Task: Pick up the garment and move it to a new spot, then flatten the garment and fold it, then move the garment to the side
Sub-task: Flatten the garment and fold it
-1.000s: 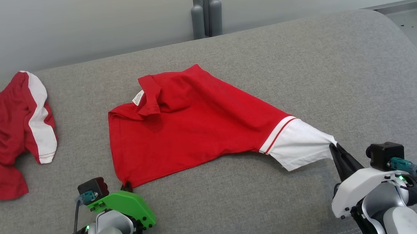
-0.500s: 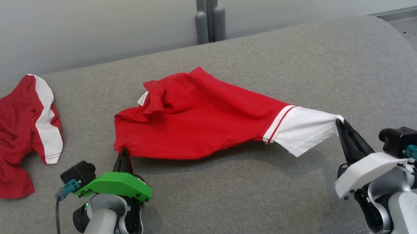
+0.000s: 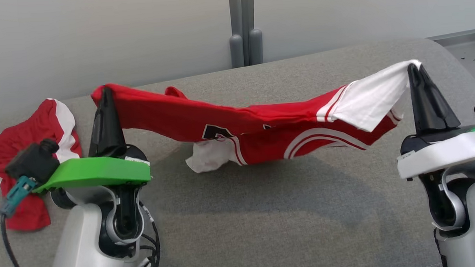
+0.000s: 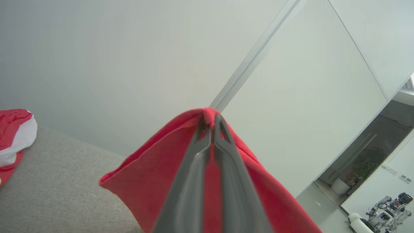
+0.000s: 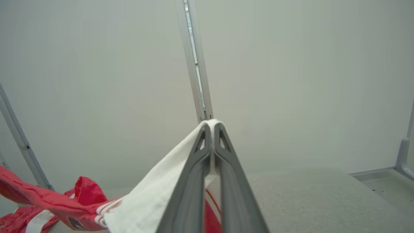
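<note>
A second ago the red shirt (image 3: 261, 126) lay flat on the grey cushion (image 3: 266, 213); now it hangs in the air above it, strung between both arms. It sags in the middle, showing white stripes and a black print, with a white sleeve dangling low. The left gripper (image 3: 105, 90) is clamped on a red corner and the right gripper (image 3: 414, 65) on the other white sleeve, both pointing roughly level. Another red garment (image 3: 18, 141) lies at the left.

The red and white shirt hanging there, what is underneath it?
Beneath the red and white shirt is the grey fabric surface, darkened by its shadow. What lies right behind the sagging cloth is covered.
</note>
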